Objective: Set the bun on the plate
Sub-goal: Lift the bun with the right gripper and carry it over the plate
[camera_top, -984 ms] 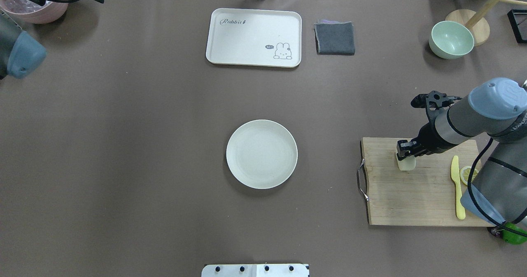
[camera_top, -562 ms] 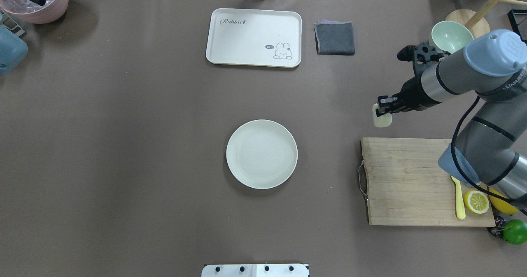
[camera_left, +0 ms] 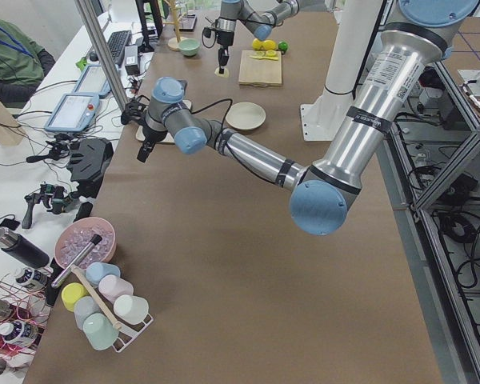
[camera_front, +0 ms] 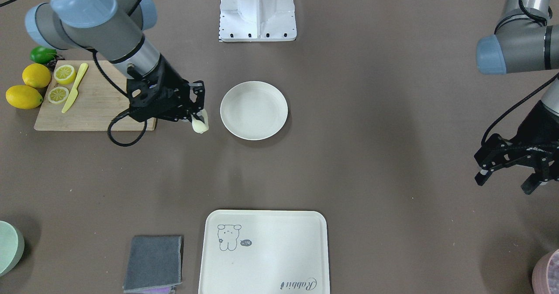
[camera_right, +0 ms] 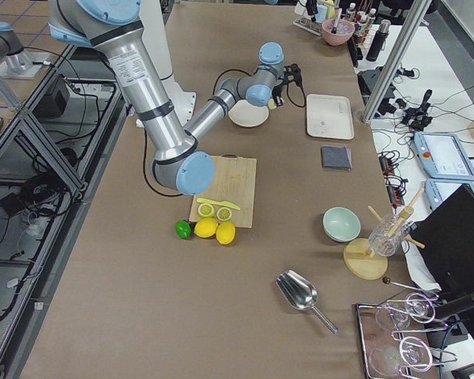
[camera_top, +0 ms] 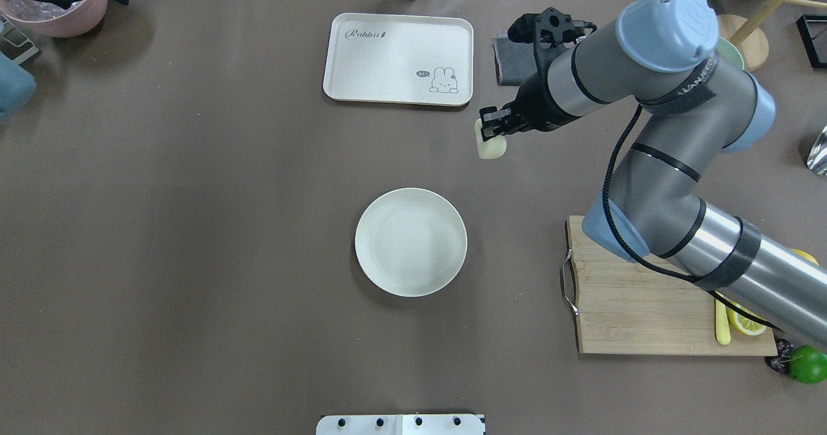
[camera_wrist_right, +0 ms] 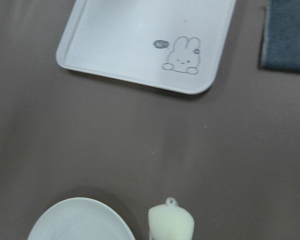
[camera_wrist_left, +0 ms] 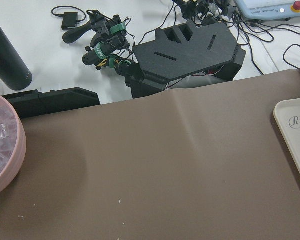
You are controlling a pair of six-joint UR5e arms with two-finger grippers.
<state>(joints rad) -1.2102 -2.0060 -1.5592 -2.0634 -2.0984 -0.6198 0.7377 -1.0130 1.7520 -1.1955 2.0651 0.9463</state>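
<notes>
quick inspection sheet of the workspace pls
surface: brown table cover, lightly creased
job's things: bun held in the air beside the plate, not yet over it; plate empty
clutter: rabbit tray, grey cloth, cutting board with lemon halves and knife, whole lemons, green bowl
claws: right claw shut on bun; left claw open, empty
cables: black cable looped along right arm
surroundings: person seated at table's end; cup rack

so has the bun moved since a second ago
Yes. In the overhead view the bun, held in the right gripper, has left the cutting board and now shows up and left of it, near the tray's corner, not yet over the plate.
</notes>
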